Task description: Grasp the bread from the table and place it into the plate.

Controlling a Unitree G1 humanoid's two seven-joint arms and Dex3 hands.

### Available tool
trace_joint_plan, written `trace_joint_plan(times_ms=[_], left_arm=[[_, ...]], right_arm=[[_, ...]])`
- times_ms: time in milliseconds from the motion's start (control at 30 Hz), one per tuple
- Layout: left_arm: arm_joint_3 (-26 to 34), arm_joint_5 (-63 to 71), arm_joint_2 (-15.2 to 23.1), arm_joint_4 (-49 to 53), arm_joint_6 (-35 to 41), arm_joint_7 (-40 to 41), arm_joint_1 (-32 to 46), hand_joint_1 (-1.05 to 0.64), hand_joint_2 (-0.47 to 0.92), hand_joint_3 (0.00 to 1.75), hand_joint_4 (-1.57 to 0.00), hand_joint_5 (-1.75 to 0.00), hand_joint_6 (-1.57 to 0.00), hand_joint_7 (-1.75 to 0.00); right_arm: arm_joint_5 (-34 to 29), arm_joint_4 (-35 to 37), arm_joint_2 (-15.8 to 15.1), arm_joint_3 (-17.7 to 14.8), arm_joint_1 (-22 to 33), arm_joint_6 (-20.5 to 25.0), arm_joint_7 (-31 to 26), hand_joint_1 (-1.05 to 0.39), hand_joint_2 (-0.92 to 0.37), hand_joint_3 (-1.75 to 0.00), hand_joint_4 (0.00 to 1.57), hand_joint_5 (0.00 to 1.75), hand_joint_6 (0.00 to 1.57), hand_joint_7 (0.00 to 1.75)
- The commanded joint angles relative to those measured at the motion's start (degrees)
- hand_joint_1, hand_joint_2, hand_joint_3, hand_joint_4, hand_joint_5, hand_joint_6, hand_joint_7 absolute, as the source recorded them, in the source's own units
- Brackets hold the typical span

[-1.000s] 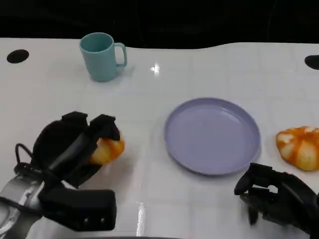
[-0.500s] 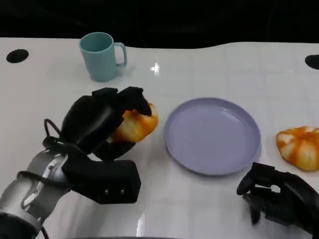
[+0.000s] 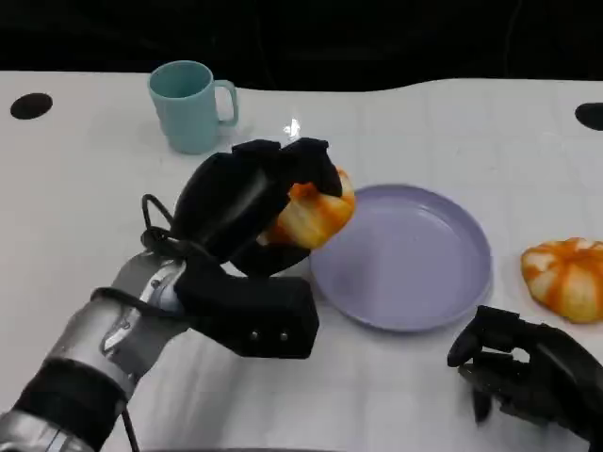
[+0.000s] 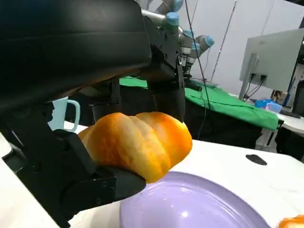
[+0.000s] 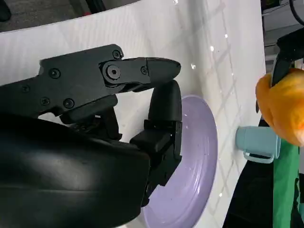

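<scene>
While the black left hand (image 3: 247, 202) grasps the golden-orange bread roll (image 3: 313, 213) above the round lavender plate's (image 3: 415, 282) left rim, the right hand (image 3: 523, 372) rests near right. Its fingers are curled in on nothing.

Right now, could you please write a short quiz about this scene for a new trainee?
1. True or false: the left hand holds a bread roll.
2. The held roll is: A) on the table, B) above the near rim of the purple plate, C) inside the mug.
3. What lies on the table to the right of the plate, nearer the right hand?

Key: 1 true; 2 B; 3 a second bread.
</scene>
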Motion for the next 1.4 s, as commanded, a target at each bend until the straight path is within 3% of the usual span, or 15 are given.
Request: trace_joint_plan(times_ms=[33,367,667,867,967,1033,1100,1167,1200,1267,1333,1400], left_arm=[[-1.20,1.33,-1.07,2.03,-0.22,1.53,-2.42,-0.21,0.52,1.13,-0.84,-1.75,-0.64,-1.75],[-5.07,3.05,-5.22,11.77,-2.89,4.09,-8.57,-0.22,0.55,1.11,-0.86,-1.75,-0.64,-1.75],[-9.83,8.12,-9.56,19.39,1.59,7.34,-13.76,-0.27,0.64,1.02,-0.85,-1.75,-0.64,-1.72],[-11.68,8.25,-13.16,25.78,2.95,8.57,-17.25,-0.25,0.61,1.01,-0.86,-1.75,-0.71,-1.53],[-12.36,8.32,-14.07,28.19,3.51,8.92,-18.46,-0.25,0.62,0.98,-0.89,-1.75,-0.67,-1.69],[-12.61,7.92,-14.31,29.18,3.00,8.58,-18.84,-0.26,0.61,0.97,-0.88,-1.75,-0.66,-1.70],[-12.77,7.28,-14.30,30.28,1.43,7.84,-19.02,-0.27,0.59,0.98,-0.82,-1.75,-0.69,-1.56],[-12.82,6.55,-14.32,31.20,0.59,5.95,-19.31,-0.31,0.59,0.95,-0.76,-1.45,-0.71,-1.19],[-12.81,6.15,-14.33,31.61,0.47,4.54,-19.47,-0.31,0.59,0.93,-0.75,-1.38,-0.72,-1.10],[-13.17,6.07,-14.21,32.06,1.05,1.27,-20.04,-0.35,0.69,0.77,-0.65,-1.19,-0.67,-0.80],[-14.09,6.65,-14.08,32.20,2.88,-3.25,-21.09,-0.50,0.87,0.52,-0.32,-0.97,-0.42,-0.48],[-14.89,7.12,-14.14,31.95,4.99,-7.11,-21.76,-0.62,0.91,0.45,-0.13,-0.86,-0.27,-0.36]], right_arm=[[-1.57,1.15,-0.49,0.52,1.85,1.43,-0.49,-0.50,-0.92,-0.32,0.65,1.75,0.62,1.43],[-1.97,0.14,-1.13,0.63,2.28,3.08,-1.05,-0.53,-0.92,-0.31,0.66,1.75,0.61,1.45],[-0.30,-0.44,-0.54,0.02,2.59,4.02,0.08,-0.51,-0.92,-0.29,0.67,1.75,0.62,1.46],[-0.62,0.28,-0.48,0.12,2.63,1.83,0.28,-0.51,-0.92,-0.30,0.68,1.75,0.63,1.46],[-0.45,-0.20,-0.45,0.09,2.91,2.10,0.26,-0.51,-0.92,-0.30,0.68,1.75,0.63,1.45],[-0.51,-0.27,-0.45,0.14,2.92,2.02,0.25,-0.51,-0.92,-0.30,0.68,1.75,0.62,1.45],[-0.66,-0.25,-0.50,0.20,2.93,1.91,0.19,-0.51,-0.92,-0.31,0.68,1.75,0.62,1.44],[-0.60,-0.21,-0.49,0.18,2.96,1.82,0.27,-0.51,-0.92,-0.31,0.68,1.75,0.62,1.44],[-0.49,-0.42,-0.45,0.16,3.04,2.15,0.24,-0.51,-0.92,-0.31,0.67,1.75,0.62,1.43],[-0.64,-0.84,-0.47,0.24,3.21,2.51,-0.03,-0.51,-0.92,-0.31,0.67,1.75,0.62,1.43],[-0.97,-0.74,-0.55,0.35,3.23,1.85,-0.09,-0.52,-0.92,-0.32,0.67,1.75,0.62,1.43],[-1.15,-0.93,-0.57,0.41,3.31,2.02,-0.33,-0.52,-0.92,-0.33,0.67,1.75,0.62,1.43]])
